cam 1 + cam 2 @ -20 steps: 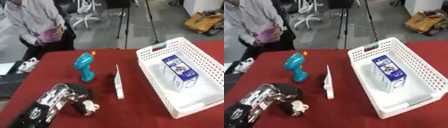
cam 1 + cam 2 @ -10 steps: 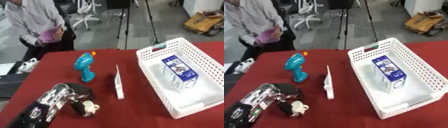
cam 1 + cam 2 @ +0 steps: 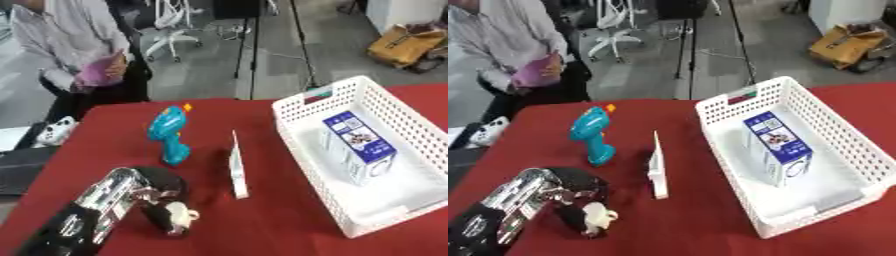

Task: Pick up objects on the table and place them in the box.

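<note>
Lighting is even, bright and diffuse from overhead. Both views are soft throughout, with fine detail smeared. The thin white upright card (image 3: pixel 236 170) casts a short dark shadow leftward on the red cloth-covered table (image 3: pixel 262 225). No glare; white plastic lattice basket (image 3: pixel 837 117) slightly washed out.

A red table (image 3: pixel 262 225) carries a white basket (image 3: pixel 302 150), teal toy gun (image 3: pixel 168 134) and thin white card (image 3: pixel 236 170).

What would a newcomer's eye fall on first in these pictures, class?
Probably the white basket on the right of the red table, with a blue and white carton standing inside. Next, the teal toy drill at the table's middle left, and the left robot hand below it, open beside a small white object.
</note>
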### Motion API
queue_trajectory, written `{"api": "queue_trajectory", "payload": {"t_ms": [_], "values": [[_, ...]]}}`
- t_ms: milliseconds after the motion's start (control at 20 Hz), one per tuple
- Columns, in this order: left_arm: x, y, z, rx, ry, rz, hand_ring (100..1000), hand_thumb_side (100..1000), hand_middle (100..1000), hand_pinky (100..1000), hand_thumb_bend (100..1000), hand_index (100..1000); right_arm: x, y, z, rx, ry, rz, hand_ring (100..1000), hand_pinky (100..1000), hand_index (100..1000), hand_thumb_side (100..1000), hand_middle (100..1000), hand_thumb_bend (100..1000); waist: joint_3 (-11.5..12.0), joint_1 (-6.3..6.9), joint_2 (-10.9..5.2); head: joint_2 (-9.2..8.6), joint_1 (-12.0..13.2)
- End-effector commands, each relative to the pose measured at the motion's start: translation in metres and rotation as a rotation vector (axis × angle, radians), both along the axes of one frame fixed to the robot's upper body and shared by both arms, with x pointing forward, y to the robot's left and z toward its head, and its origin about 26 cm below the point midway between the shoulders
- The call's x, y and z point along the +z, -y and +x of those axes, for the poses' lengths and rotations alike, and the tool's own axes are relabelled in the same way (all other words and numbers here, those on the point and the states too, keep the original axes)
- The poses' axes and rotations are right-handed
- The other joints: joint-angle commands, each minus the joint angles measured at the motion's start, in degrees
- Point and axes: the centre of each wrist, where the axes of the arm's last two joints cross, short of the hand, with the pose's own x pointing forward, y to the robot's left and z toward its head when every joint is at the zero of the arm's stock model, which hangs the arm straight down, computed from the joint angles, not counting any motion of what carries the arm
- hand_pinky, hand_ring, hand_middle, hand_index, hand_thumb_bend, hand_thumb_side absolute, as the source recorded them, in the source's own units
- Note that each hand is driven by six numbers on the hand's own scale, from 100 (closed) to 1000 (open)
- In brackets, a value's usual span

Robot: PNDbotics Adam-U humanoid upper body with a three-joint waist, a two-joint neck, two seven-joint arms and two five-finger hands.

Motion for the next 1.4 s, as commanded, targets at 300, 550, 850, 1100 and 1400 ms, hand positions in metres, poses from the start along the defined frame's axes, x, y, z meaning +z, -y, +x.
{"api": "queue_trajectory", "payload": {"t_ms": [300, 550, 850, 1100, 1400], "values": [[-0.0120, 0.0045, -0.0016, 0.001, -0.065, -0.006, 557, 671, 800, 294, 497, 813, 0.0090, 0.0010, -0.0031, -0.001, 0.030, -0.020, 700, 757, 598, 387, 532, 100, -0.21, -0.48, -0.35, -0.30, 0.22], [-0.0150, 0.0049, -0.0017, 0.031, -0.078, -0.022, 534, 657, 783, 269, 483, 798, 0.0093, 0.0014, -0.0033, 0.000, 0.032, -0.020, 699, 757, 597, 387, 532, 100, -0.23, -0.56, -0.34, -0.13, 0.27], [-0.0159, 0.0057, -0.0020, 0.045, -0.085, -0.037, 518, 639, 734, 255, 458, 767, 0.0099, 0.0018, -0.0035, 0.000, 0.036, -0.020, 698, 756, 597, 387, 532, 100, -0.11, -0.64, -0.33, -0.02, 0.33], [-0.0149, 0.0060, -0.0023, 0.058, -0.084, -0.045, 525, 585, 678, 239, 459, 754, 0.0104, 0.0020, -0.0037, 0.002, 0.038, -0.021, 697, 755, 597, 387, 531, 100, 0.09, -0.65, -0.38, 0.00, 0.32], [-0.0151, 0.0062, -0.0023, 0.069, -0.082, -0.043, 523, 436, 665, 223, 391, 731, 0.0109, 0.0023, -0.0038, 0.004, 0.042, -0.022, 697, 754, 597, 387, 526, 100, 0.12, -0.63, -0.35, -0.04, 0.29]]}}
